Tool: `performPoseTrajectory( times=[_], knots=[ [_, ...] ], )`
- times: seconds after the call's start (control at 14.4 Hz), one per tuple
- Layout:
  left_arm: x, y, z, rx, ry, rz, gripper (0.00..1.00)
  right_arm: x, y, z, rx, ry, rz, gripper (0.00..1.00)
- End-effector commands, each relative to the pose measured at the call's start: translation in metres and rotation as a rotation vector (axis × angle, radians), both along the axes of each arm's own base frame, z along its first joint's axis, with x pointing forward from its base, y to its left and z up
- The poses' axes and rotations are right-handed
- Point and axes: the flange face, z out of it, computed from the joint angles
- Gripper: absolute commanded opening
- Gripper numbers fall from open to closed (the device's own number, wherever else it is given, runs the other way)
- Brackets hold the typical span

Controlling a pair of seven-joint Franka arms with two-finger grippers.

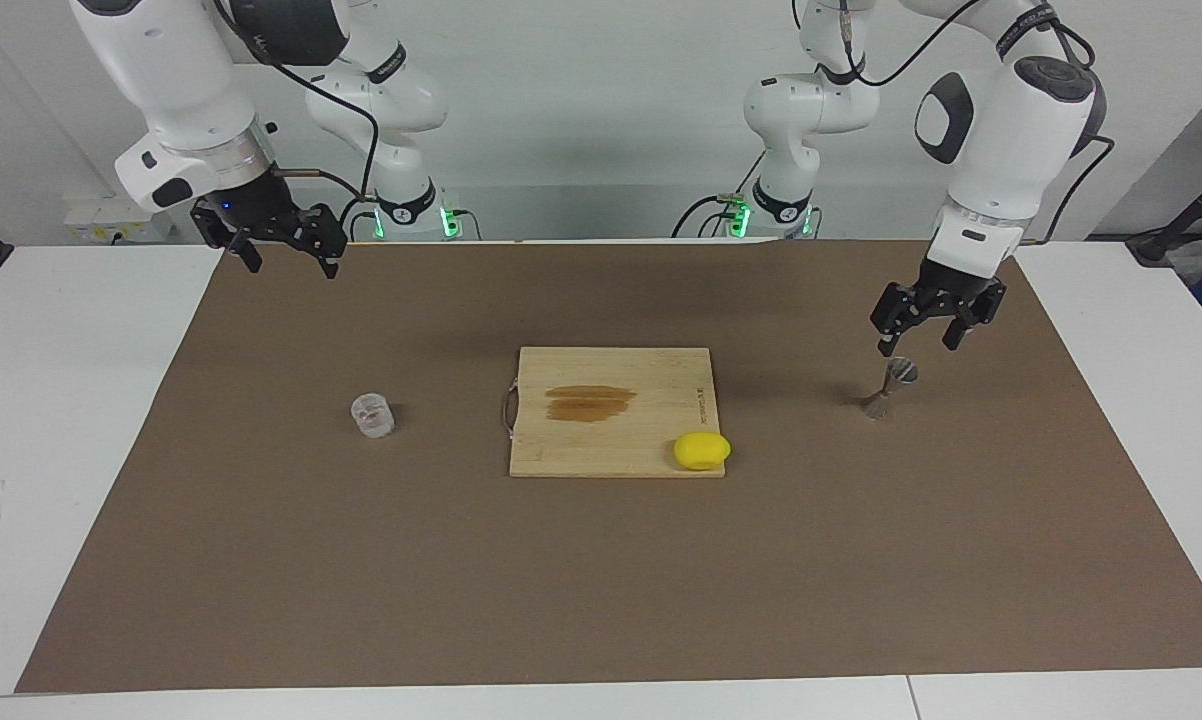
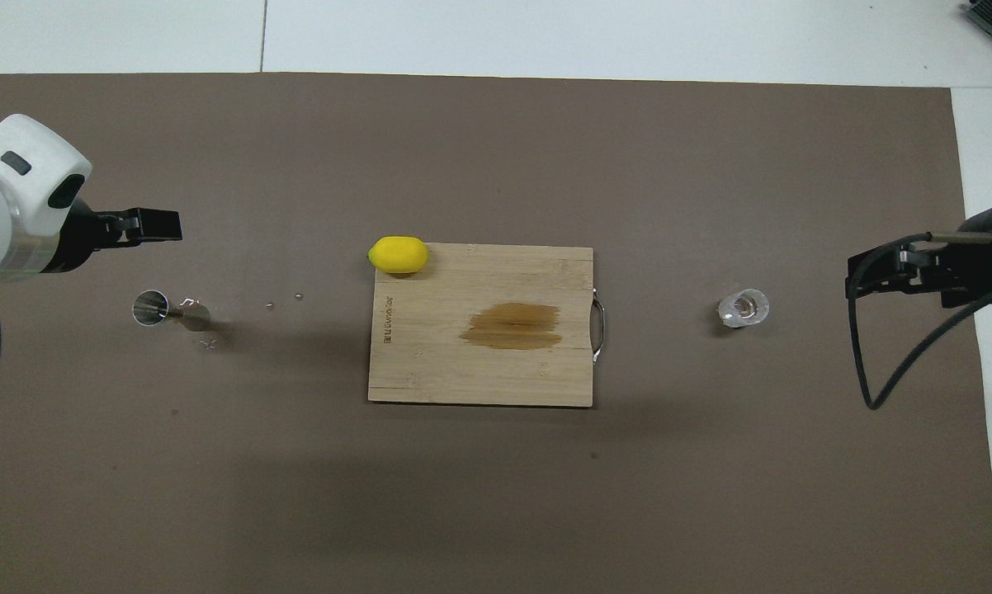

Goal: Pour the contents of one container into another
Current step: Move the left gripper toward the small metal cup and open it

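Your left claw (image 1: pixel 921 335) hangs in the air over the metal jigger (image 1: pixel 891 388), fingers spread wide and pointing down, clear of the jigger's rim. Its arm bends at the elbow high above and drops almost straight to the wrist. The jigger stands upright on the brown mat (image 1: pixel 601 580) toward the left arm's end of the table (image 1: pixel 51 400), well apart from the cutting board (image 1: pixel 611 412) at the middle.

Your right arm waits – its claw (image 1: pixel 283 245) hovers over the mat's edge nearest the robots at the right arm's end, pointing straight down, with its fingers parted too. It holds nothing.

The glass cup (image 1: pixel 372 416) stands upright on the mat between that end and the board, beside the board's metal handle (image 1: pixel 507 408) but not touching it. From overhead you see the cup (image 2: pixel 743 308) near the right claw (image 2: pixel 896 268) and the jigger (image 2: pixel 170 310) near the left claw (image 2: pixel 151 224).

A lemon (image 1: pixel 701 450) rests on the board's corner – the one farther from the robots, on the jigger's side.
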Motion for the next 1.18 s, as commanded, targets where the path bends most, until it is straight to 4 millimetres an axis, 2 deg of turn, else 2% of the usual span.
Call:
performPoseTrajectory(
  times=[0.0, 0.07, 0.21, 0.56, 0.62, 0.76, 0.9, 1.04, 1.11],
  knots=[
    [-0.004, -0.013, 0.002, -0.050, 0.026, -0.021, 1.00, -0.002, -0.003, 0.003, -0.006, -0.001, 0.015, 1.00],
    [-0.002, -0.012, 0.007, -0.157, 0.026, 0.000, 1.00, -0.002, -0.003, 0.003, -0.006, -0.001, 0.015, 1.00],
    [0.006, 0.016, 0.014, -0.315, 0.006, 0.054, 1.00, -0.002, -0.003, 0.003, -0.006, -0.001, 0.015, 1.00],
    [0.008, 0.052, 0.016, -0.317, -0.019, -0.024, 1.00, -0.002, -0.003, 0.003, -0.006, -0.001, 0.015, 1.00],
    [0.009, 0.067, 0.014, -0.347, -0.033, -0.032, 1.00, -0.002, -0.003, 0.003, -0.006, -0.001, 0.015, 1.00],
    [0.013, 0.079, 0.006, -0.427, -0.066, -0.163, 1.00, -0.002, -0.003, 0.003, -0.007, -0.001, 0.014, 1.00],
    [0.011, 0.102, 0.004, -0.455, -0.110, -0.274, 1.00, -0.002, -0.003, 0.003, -0.006, -0.001, 0.015, 1.00],
    [0.008, 0.138, -0.005, -0.538, -0.141, -0.294, 1.00, -0.002, -0.003, 0.003, -0.006, -0.001, 0.015, 1.00],
    [0.006, 0.149, -0.011, -0.542, -0.163, -0.366, 1.00, -0.002, -0.003, 0.003, -0.007, -0.001, 0.014, 1.00]
  ],
)
